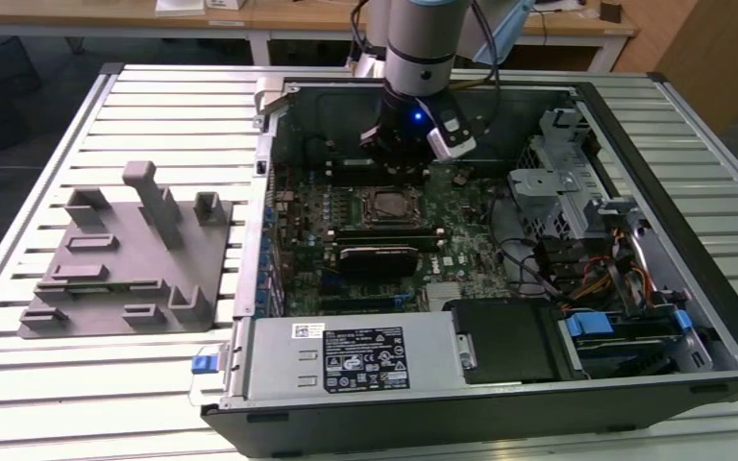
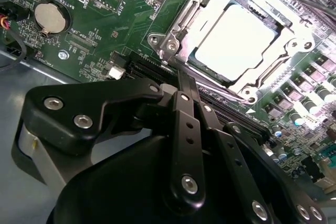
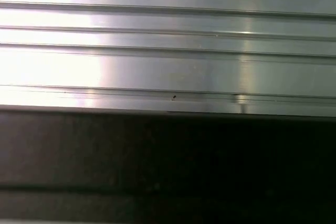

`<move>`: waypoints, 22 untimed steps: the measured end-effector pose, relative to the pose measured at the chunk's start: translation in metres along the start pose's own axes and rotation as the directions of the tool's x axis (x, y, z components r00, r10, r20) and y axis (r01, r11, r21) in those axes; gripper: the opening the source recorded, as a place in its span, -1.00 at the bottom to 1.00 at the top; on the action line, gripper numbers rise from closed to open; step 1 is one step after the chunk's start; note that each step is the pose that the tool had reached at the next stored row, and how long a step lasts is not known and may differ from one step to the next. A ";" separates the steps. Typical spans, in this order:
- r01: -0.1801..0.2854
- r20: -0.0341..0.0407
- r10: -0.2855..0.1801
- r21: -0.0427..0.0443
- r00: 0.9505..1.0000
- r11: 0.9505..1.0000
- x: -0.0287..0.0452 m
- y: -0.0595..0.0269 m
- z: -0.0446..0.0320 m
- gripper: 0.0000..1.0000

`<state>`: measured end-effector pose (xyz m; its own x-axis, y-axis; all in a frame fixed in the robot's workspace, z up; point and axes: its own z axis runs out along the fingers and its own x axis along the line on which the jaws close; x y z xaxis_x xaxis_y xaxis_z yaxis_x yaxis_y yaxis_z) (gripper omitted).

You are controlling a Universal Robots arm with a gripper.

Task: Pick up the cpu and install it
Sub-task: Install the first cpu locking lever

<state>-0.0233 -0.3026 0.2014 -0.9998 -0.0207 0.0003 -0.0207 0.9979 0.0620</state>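
The cpu, a pale silver-white square, lies flat inside the metal-framed socket on the green motherboard in the second wrist view. In the exterior view the socket sits mid-board inside the open computer case. My gripper hangs over the board just behind the socket, a little above it. In the second wrist view its black fingers run side by side to a tip near the socket's corner, shut with nothing between them.
The grey plastic holder with upright posts stands on the ribbed aluminium table at the exterior view's left. The case holds a drive cage, cables and a power supply. A coin battery sits on the board.
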 end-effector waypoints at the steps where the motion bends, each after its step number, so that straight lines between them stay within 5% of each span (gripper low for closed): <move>1: 0.000 0.000 0.000 0.001 1.000 1.000 0.0000 0.0000 0.0000 -0.79; 8: 0.000 -0.001 0.000 0.031 1.000 1.000 -0.0001 -0.0002 0.0025 -0.79; 11: 0.000 -0.002 0.000 0.036 1.000 0.999 -0.0005 -0.0004 0.0044 -0.79; 16: 0.000 -0.003 0.000 0.032 1.000 0.999 -0.0010 -0.0004 0.0055 -0.79; 22: 0.000 -0.003 0.000 0.006 1.000 1.000 -0.0012 -0.0004 0.0058 -0.79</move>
<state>-0.0221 -0.3026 0.1957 -0.9998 -0.0208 0.0029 -0.0206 0.9982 0.0556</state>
